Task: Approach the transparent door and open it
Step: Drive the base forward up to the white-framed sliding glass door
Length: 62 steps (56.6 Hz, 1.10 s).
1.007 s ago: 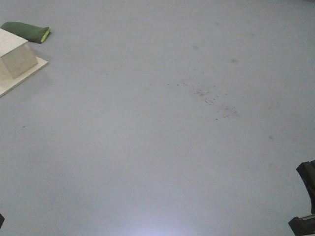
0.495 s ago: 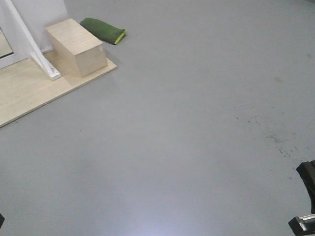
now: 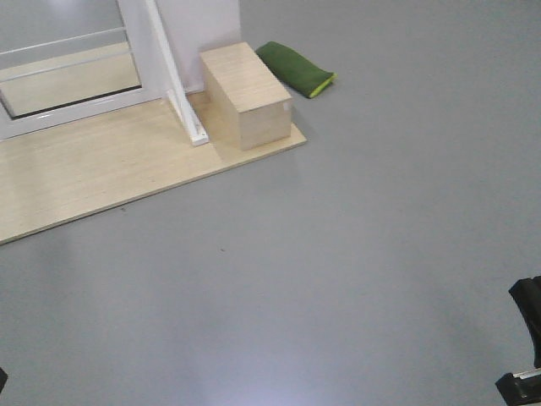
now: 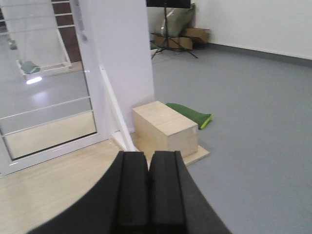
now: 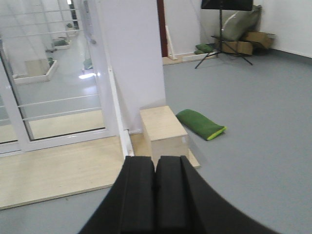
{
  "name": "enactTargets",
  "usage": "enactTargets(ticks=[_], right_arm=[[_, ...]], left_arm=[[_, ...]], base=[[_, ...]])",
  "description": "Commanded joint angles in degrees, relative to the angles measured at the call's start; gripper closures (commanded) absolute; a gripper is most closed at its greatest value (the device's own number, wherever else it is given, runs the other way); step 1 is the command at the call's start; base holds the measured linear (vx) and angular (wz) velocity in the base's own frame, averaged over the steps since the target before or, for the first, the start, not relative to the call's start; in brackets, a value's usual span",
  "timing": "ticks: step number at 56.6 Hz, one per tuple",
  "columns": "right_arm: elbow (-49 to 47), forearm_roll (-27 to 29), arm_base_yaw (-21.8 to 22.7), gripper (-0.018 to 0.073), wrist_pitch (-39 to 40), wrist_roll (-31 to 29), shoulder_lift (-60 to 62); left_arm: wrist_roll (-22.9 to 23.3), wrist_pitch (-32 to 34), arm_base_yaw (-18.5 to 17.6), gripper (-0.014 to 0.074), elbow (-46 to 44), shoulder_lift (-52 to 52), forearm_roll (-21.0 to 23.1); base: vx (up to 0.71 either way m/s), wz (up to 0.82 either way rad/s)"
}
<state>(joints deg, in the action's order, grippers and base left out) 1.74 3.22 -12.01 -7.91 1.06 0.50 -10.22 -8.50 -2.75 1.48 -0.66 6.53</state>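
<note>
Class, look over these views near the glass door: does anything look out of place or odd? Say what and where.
Only a green bundle lies loose on the grey floor just past the wooden box, off the wooden platform. Nothing looks spilled or broken.

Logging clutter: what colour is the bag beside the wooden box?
Green bag, yellow-green end; right wrist view.

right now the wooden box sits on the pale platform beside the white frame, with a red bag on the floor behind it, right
The bag is green, not red; the front-facing view shows it. The rest holds: the wooden box sits on the pale platform beside the white frame, the bag on the floor behind it.
</note>
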Motion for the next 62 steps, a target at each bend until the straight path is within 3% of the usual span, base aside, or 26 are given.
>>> enactTargets(ticks=[1, 37, 62], right_arm=[[0.1, -0.4, 0.2, 0.0564, 4.6, -0.2, 0.9], [0.1, -0.4, 0.2, 0.0564, 4.6, -0.2, 0.9], [0.1, -0.4, 0.2, 0.0564, 4.6, -0.2, 0.9]], left_arm=[[0.0, 4.6, 0.0, 0.0594, -1.4, -0.7, 0.2], [0.0, 4.6, 0.0, 0.0594, -1.4, -0.7, 0.2], [0.0, 4.6, 0.0, 0.0594, -1.4, -0.7, 0.2]], base=[[0.42, 0.63], [0.41, 0.62], [0.43, 0.23]])
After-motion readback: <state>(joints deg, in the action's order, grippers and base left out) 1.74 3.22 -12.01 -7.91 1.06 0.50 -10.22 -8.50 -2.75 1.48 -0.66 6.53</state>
